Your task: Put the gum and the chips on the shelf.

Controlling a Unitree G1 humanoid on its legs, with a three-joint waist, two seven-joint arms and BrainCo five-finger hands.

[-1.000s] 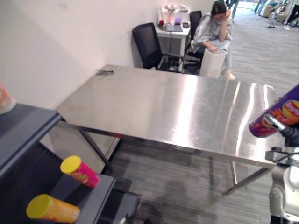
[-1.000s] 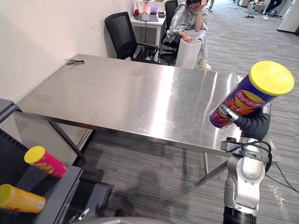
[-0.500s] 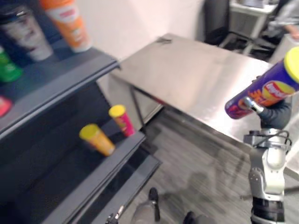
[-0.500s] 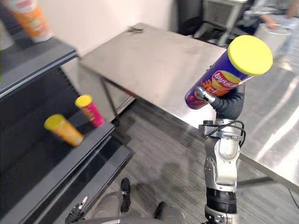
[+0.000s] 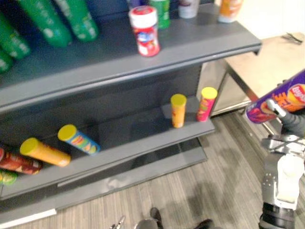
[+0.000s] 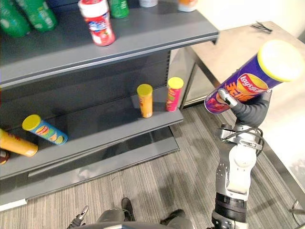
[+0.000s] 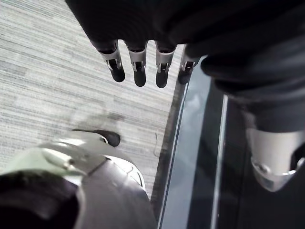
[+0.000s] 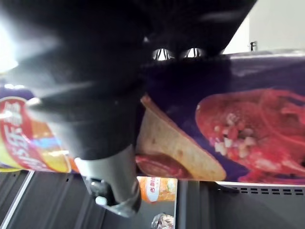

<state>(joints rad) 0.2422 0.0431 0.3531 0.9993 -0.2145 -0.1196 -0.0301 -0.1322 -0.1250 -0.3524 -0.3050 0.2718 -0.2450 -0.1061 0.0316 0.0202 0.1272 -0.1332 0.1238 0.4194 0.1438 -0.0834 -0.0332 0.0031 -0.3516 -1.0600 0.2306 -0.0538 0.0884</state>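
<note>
My right hand is shut on a purple chips can with a yellow lid, held tilted in the air to the right of the grey shelf. In the right wrist view the can lies across the hand, whose thumb is curled under it. A red and white jar with a white lid, possibly the gum, stands on the upper shelf board. My left hand hangs open over the carpet beside the shelf's base.
The middle board carries an orange can and a pink can upright, and four more cans standing at the left. Green bottles stand on the upper board. The steel table is at the right.
The camera has swung left, so the shelf now faces me and the table sits at the right edge. The right hand still holds the purple can the same way.
</note>
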